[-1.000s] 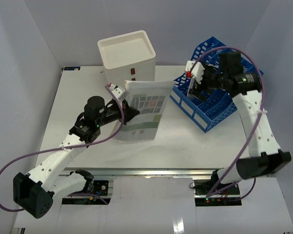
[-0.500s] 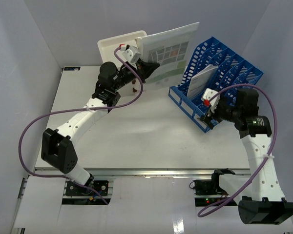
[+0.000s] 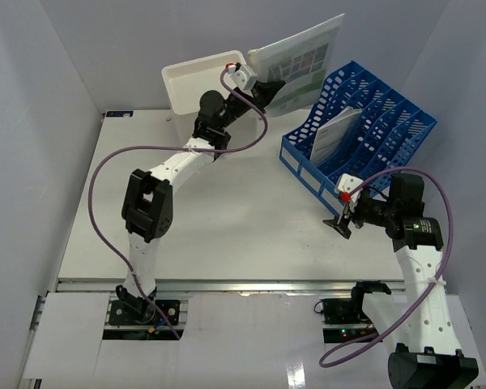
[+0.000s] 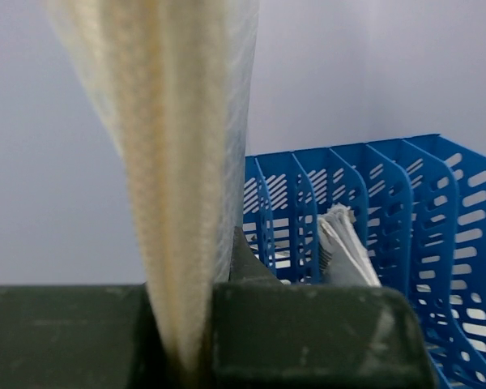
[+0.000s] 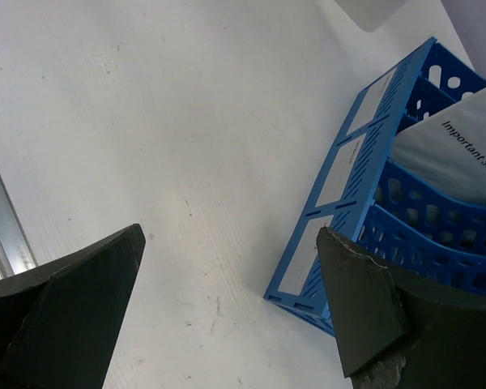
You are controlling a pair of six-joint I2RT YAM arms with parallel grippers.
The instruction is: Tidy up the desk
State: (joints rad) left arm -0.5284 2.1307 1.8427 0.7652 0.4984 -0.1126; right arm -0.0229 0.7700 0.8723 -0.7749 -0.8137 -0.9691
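The desk [image 3: 219, 235] is wide, flat, white, rail-fronted.

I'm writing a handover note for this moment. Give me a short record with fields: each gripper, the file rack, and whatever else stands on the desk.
left gripper: shut on the folder, which is held up in the air beside the rack
right gripper: open, empty, over the desk near the rack's front corner
rack: blue, several slots, one booklet in it
white box: at the back of the desk
progress: folder not yet in the rack
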